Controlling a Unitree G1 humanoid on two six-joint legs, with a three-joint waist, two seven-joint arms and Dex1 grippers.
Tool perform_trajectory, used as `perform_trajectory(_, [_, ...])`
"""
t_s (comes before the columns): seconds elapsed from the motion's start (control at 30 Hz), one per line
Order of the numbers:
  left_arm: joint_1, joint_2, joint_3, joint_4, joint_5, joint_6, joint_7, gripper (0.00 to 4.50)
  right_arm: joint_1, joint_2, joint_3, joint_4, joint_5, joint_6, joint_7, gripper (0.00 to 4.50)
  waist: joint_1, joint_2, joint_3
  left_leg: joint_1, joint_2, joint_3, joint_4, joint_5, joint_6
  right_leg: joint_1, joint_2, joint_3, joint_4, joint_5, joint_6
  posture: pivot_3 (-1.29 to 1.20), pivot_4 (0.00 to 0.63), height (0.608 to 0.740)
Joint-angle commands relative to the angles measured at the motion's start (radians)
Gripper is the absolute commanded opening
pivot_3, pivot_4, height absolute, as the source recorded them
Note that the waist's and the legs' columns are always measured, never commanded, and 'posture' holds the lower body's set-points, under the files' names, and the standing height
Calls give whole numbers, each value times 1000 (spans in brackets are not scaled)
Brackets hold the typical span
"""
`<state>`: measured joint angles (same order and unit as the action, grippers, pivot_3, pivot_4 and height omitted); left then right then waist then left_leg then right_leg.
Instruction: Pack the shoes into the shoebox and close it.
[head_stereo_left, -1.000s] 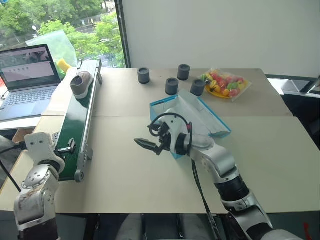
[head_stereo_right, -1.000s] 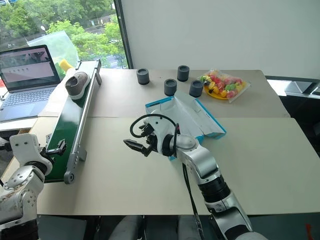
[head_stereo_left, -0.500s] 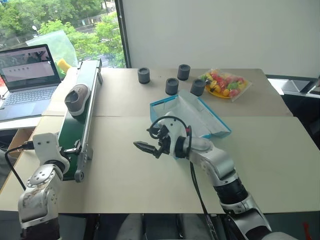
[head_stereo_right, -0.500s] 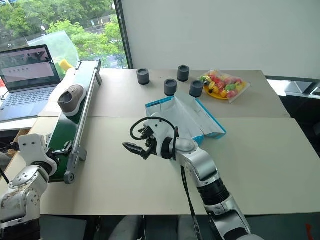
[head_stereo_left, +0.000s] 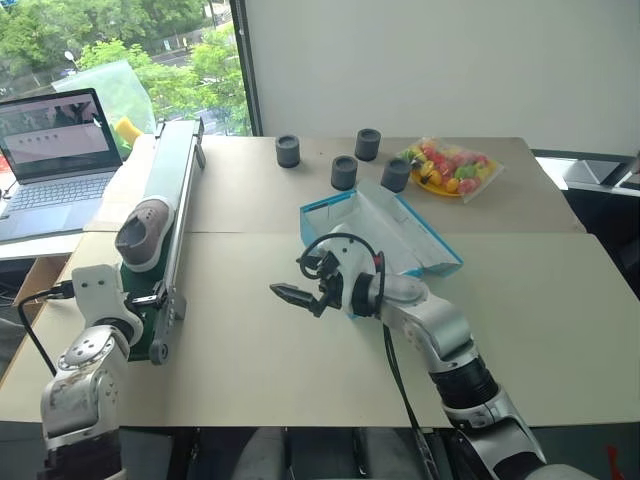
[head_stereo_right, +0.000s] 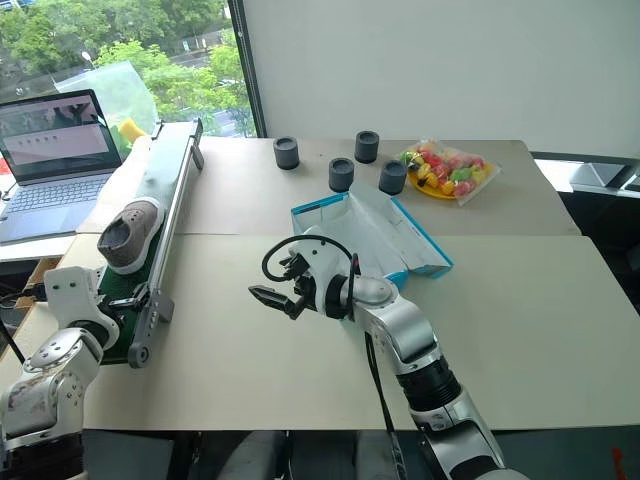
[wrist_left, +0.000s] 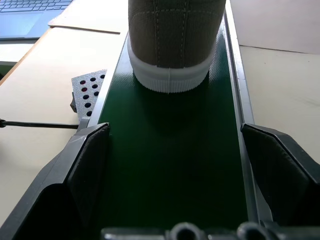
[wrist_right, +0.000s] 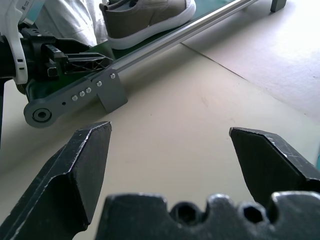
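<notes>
**Shoe near the conveyor's end, left gripper waiting wide**

A shoe (head_stereo_left: 142, 232), taupe with a white sole, rides the green conveyor (head_stereo_left: 172, 200) at about nine o'clock in the head view, close to the belt's near end. The left gripper (wrist_left: 175, 165) sits at that end with its two black fingers spread wide, one past each rail, holding nothing; the shoe's rounded end faces it, just beyond the fingertips. To take it well, the fingers should probably close across the shoe's sides above the white rim, squarely, so it does not twist on lifting. The shoebox (head_stereo_left: 385, 232) lies open at about two o'clock from the right gripper (head_stereo_left: 300, 295), which hovers above the table (head_stereo_left: 250, 350) with fingers wide and empty (it points toward the conveyor).

Hard to tell: the right arm covers part of the shoebox's near edge, and its inside is not fully readable. The wrist view crops the shoe's top.
</notes>
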<state>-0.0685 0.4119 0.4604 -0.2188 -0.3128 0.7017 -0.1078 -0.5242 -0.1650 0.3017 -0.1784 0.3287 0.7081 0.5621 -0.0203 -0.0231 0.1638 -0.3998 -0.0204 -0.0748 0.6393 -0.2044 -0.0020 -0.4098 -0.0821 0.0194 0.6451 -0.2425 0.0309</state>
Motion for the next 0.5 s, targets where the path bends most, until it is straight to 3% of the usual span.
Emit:
perform_trajectory(0.03, [-7, 4, -11, 6, 14, -17, -1, 4500, -7, 12, -23, -49, 15, -8, -5, 4468, 0, 0, 0, 0, 0, 0, 0, 0, 0, 0, 0, 0, 0, 0, 0, 0, 150, 740])
perform_trajectory(0.13, [-9, -22, -24, 3, -10, -1, -6, 4500, -10, 15, -33, -56, 20, -4, -12, 4468, 1, 0, 0, 0, 0, 0, 0, 0, 0, 0, 0, 0, 0, 0, 0, 0, 150, 740])
perform_trajectory(0.2, [-15, -41, -21, -7, -30, -2, -10, 4243, -12, 17, -38, -59, 24, -3, -14, 4492, 2, 0, 0, 1, 0, 0, 0, 0, 0, 0, 0, 0, 0, 0, 0, 0, 150, 740])
perform_trajectory(0.37, [-27, -57, -35, -30, -23, 8, -2, 2734, -20, 22, -43, -53, 24, -4, -18, 4500, 9, 0, 0, 1, 0, -1, 0, 0, 0, 2, 0, 0, 0, 0, 0, 0, 150, 740])
perform_trajectory(0.5, [-44, -59, -38, -41, -5, -1, 18, 2562, -21, 24, -47, -53, 24, -1, -19, 4500, 10, 0, 0, 2, 0, -1, 0, 0, 0, 3, -1, -1, 0, 0, 0, 0, 150, 740])
